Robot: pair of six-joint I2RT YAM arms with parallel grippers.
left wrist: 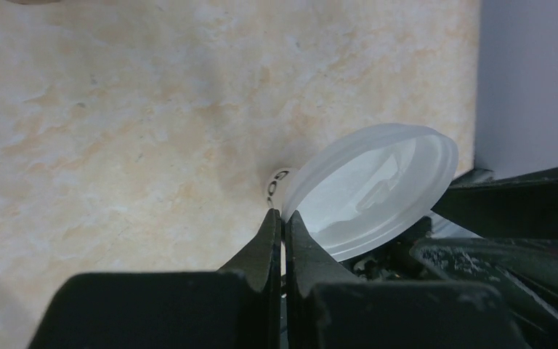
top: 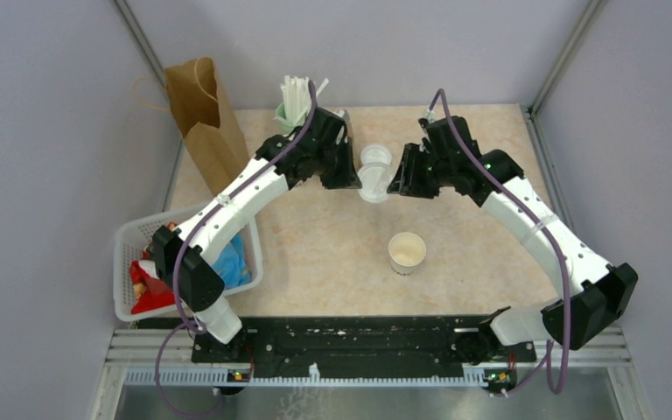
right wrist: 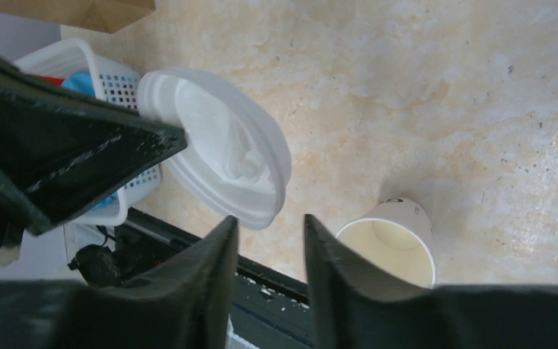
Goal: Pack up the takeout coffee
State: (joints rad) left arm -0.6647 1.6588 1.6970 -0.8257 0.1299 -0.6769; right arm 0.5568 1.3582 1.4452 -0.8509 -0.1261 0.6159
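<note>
Because my left gripper [left wrist: 283,222] is pinching only the thin rim of the white lid [left wrist: 370,193] in mid-air, I am worrying it is going to twist or slip free on the way to the cup [top: 407,252]. My right gripper [right wrist: 269,219] is hanging beside the lid, jaws slightly parted and empty, while the cream paper cup is standing upright and uncovered on the table [top: 315,254], apart from its lid.

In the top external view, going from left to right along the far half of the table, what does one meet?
brown paper bag → green holder of white straws → left gripper → white lid → right gripper
</note>
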